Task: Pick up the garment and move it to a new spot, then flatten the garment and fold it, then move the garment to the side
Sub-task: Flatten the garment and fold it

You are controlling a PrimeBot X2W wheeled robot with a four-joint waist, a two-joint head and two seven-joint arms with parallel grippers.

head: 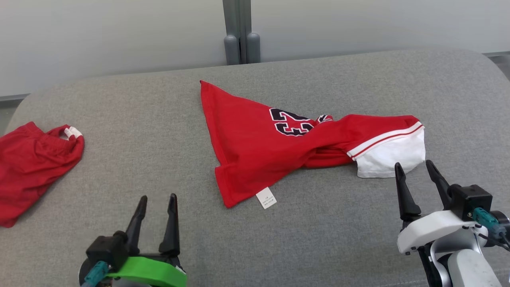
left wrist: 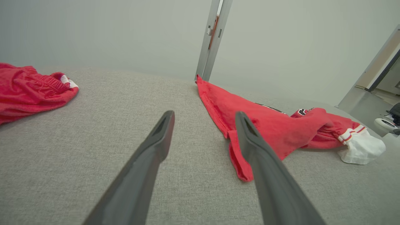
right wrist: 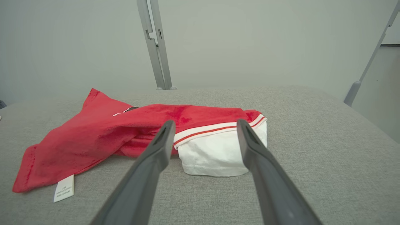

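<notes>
A red jersey (head: 255,155) with a dark number and a white sleeve end (head: 392,157) lies twisted and crumpled in the middle of the grey cushion; a white label (head: 266,198) hangs at its near corner. In the left wrist view the jersey (left wrist: 275,131) spreads to the right behind the right finger. The right wrist view has the jersey (right wrist: 103,137) ahead, its white part (right wrist: 218,153) between the fingers' lines. My left gripper (head: 156,205) hovers open near the front left, apart from the cloth. My right gripper (head: 414,169) stands open just in front of the white end.
A second red garment (head: 32,167) with an elastic waistband lies at the cushion's left edge. A grey post (head: 240,32) rises behind the cushion (head: 159,119) against a pale wall. The cushion's edge curves down at the right, and bare grey fabric lies between the two garments.
</notes>
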